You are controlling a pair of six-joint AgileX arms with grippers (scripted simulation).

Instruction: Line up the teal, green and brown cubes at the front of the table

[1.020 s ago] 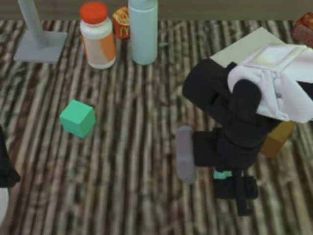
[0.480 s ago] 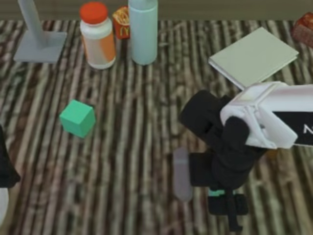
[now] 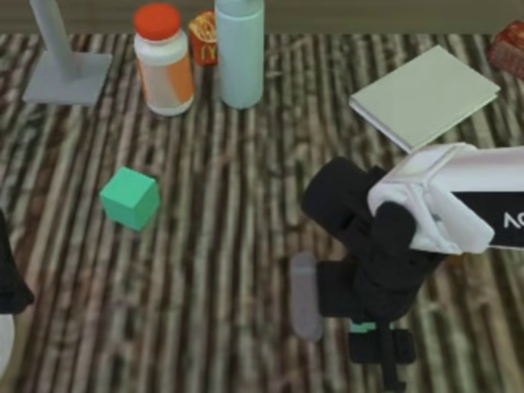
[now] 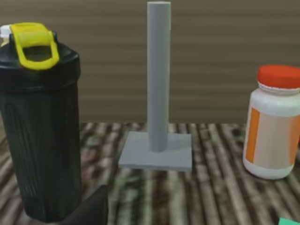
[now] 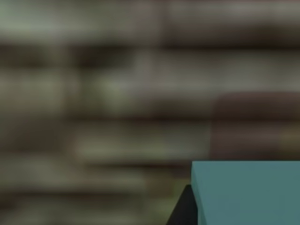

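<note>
The table [image 3: 205,246] is a wide surface streaked in dark brown and off-white, crowded along its far edge: a grey stand [image 3: 61,57], an orange-capped pill bottle [image 3: 164,59], a small red-and-yellow box [image 3: 202,37], a tall pale bottle [image 3: 240,51], and a pale flat book [image 3: 424,96] toward the right.

The right gripper [image 3: 375,329] hangs low over the front of the table, right of centre, with a sliver of the teal cube [image 3: 362,327] showing between its dark fingers. The right wrist view has the cube's teal face [image 5: 246,192] filling a corner very close to the camera, so I judge the gripper is closed on it, either carrying it or about to set it down. Whether the cube touches the table cannot be told.

The green cube [image 3: 129,197] sits alone at the left-middle of the table, well apart from the front and from the teal one, so it has not been moved into line. The brown cube is almost wholly hidden under the right arm.

So 1 cube is in hand near the front and 2 remain, by my reading.

The left arm is parked at the top view's left edge; its fingers are not clear, and its wrist view faces a black shaker bottle [image 4: 40,122] and the stand.
</note>
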